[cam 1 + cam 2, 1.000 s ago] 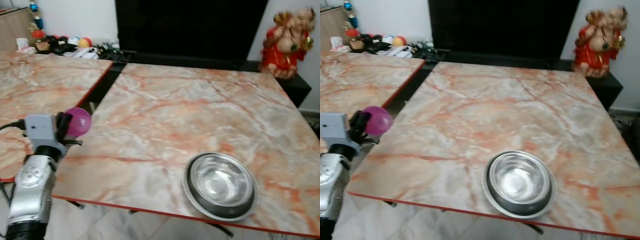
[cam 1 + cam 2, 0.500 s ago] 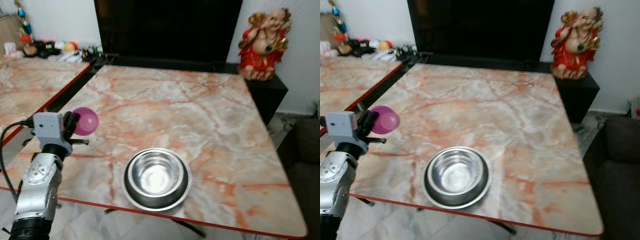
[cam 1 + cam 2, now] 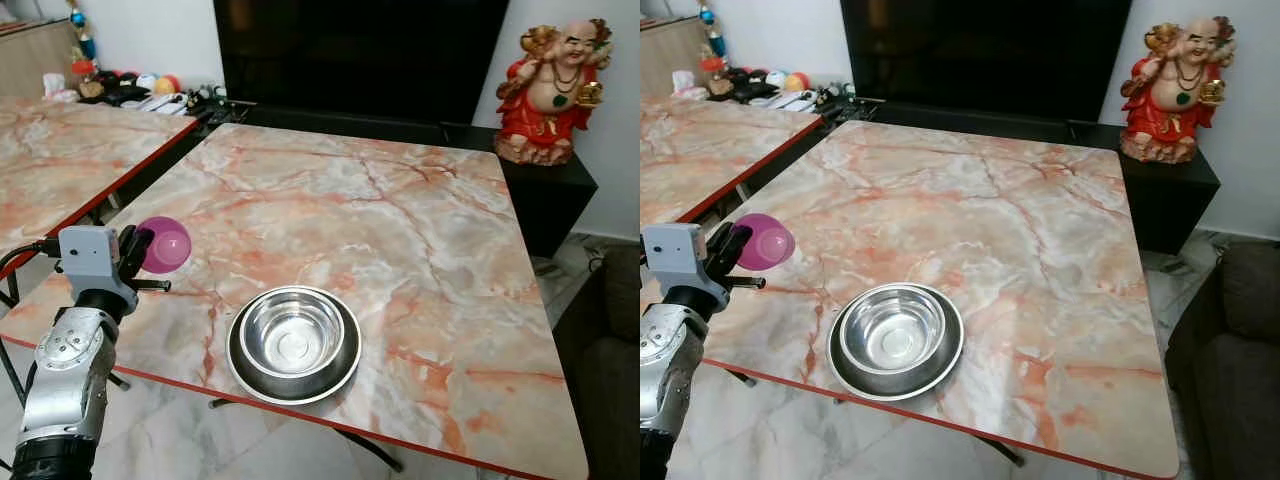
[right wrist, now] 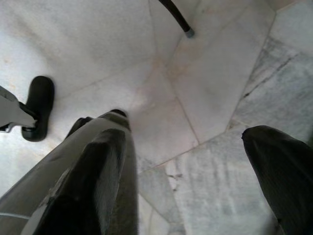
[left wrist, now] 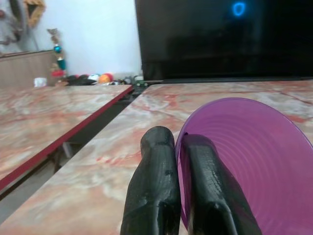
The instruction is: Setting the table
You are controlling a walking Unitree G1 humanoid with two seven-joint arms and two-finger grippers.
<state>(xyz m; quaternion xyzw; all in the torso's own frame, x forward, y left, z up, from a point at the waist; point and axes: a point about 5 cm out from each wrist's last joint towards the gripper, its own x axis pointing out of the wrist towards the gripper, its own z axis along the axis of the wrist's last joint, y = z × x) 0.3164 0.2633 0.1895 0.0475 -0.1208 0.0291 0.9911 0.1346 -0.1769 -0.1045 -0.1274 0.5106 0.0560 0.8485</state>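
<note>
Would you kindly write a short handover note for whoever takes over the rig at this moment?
Left gripper: shut on the rim of the purple bowl, held above the marble table's left edge.
Right gripper: open, hanging idle over the floor.
Done: steel bowl sits on the table near its front edge.
Left: set the purple bowl down, probably on the bare marble beside the steel bowl, then release.

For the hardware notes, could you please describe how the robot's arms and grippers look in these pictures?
The left arm is silver metal with round bolted joint covers, topped by a pale grey boxy wrist block with a thin black cable. The left gripper has two long, matte black, rounded fingers. The right gripper shows the same thick black fingers.
</note>
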